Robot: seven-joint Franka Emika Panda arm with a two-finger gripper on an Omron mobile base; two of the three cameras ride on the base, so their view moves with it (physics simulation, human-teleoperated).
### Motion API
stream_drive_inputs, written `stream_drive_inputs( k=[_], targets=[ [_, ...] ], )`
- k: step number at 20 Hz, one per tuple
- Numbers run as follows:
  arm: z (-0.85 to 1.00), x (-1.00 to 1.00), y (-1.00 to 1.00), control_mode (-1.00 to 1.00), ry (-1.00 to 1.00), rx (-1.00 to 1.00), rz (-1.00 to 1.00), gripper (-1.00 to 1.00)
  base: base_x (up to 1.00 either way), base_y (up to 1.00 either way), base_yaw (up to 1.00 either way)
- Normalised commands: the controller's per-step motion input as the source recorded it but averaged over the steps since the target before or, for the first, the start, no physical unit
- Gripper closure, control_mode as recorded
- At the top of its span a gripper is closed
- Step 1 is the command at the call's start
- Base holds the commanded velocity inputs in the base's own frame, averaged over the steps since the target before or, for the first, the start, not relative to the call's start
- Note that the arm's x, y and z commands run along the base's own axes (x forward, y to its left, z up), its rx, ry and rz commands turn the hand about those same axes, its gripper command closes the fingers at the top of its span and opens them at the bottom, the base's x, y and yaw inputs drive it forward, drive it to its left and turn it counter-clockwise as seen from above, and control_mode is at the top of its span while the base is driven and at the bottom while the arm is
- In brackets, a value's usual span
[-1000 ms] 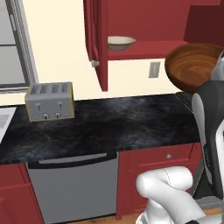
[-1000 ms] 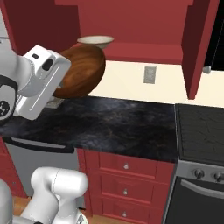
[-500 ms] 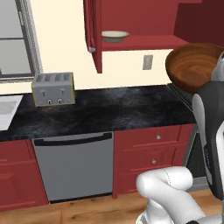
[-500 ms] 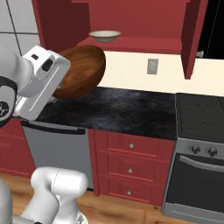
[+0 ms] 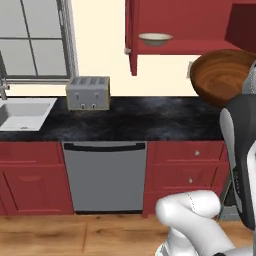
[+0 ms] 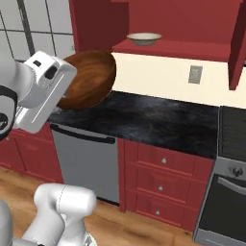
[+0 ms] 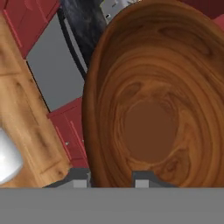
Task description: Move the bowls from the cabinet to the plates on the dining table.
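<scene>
my gripper [image 7: 111, 183]: clamped on brown bowl's [image 7: 153, 100] rim | bowl tilted, in front of counter [image 5: 130, 117] | cream bowl [image 5: 155, 38]: cabinet [image 5: 190, 22] shelf, far

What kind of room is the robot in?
It looks like a home kitchen. A toaster sits on a black counter beside a sink, with a dishwasher below and an oven off to one side.
</scene>
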Motion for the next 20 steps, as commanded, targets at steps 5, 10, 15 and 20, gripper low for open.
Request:
stream_drive_inputs(
  k=[5,10,15,20],
  targets=[
    [0.00,0.00,0.00,1.00,0.00,0.00,0.00,1.00,-0.46,0.34,0.35],
    [0.00,0.00,0.00,1.00,0.00,0.00,0.00,1.00,-0.52,0.25,0.33],
    [0.00,0.00,0.00,1.00,0.00,0.00,0.00,1.00,-0.40,0.28,0.41],
    [0.00,0.00,0.00,1.00,0.00,0.00,0.00,1.00,-0.21,0.23,0.47]
  ],
)
